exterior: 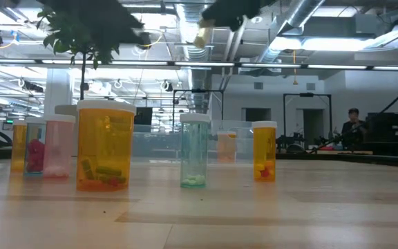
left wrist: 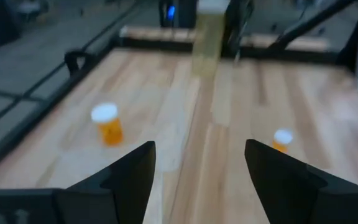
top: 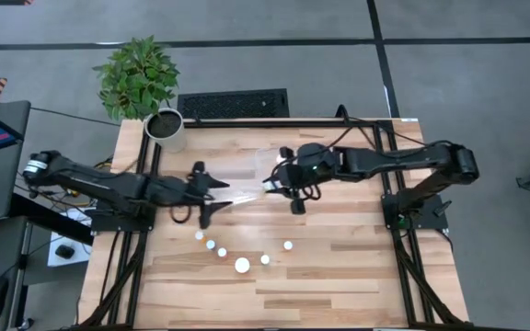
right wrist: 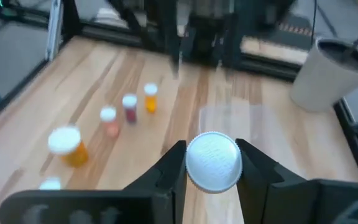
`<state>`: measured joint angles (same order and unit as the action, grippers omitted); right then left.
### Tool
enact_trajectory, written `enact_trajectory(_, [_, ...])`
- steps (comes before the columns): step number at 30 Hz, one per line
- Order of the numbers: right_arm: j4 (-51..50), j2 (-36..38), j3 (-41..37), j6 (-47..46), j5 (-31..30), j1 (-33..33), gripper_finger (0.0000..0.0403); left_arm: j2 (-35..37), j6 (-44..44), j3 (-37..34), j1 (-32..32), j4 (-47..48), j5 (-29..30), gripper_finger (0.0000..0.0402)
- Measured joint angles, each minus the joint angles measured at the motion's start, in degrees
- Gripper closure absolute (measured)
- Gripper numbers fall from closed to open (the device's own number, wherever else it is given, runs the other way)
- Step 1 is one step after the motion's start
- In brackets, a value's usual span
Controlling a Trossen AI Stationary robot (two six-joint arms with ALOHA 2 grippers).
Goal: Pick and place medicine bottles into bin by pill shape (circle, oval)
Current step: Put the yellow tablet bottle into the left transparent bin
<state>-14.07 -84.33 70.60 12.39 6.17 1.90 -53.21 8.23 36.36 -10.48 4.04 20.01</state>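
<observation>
2 grippers meet over the middle of the table. Right gripper pinches a white-capped bottle between its fingers, held in the air near the clear bin. Left gripper hangs spread wide, holding nothing. 6 bottles stand in a curved row on the wood below, well apart from the bin.

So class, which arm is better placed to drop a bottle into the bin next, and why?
The right. Its gripper is already shut on a bottle beside the bin. The left gripper is open and empty, so it would first have to fetch one.
</observation>
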Motion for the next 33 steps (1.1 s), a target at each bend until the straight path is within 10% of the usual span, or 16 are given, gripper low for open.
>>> enact_trajectory(11, [-3.4,10.5,-7.6,0.9,3.2,5.1,0.0290,25.0,-0.4,0.0,-7.3,9.0,0.0,0.0162])
enact_trajectory(19, [15.7,17.4,-23.1,-5.1,6.8,8.7,0.0290,32.6,-2.6,-3.3,-11.0,9.1,0.3,0.0162])
enact_trajectory(33, [49.5,-0.4,-28.0,-8.1,9.0,8.2,0.0290,32.6,-3.3,-9.9,-11.1,1.8,1.0,0.0162])
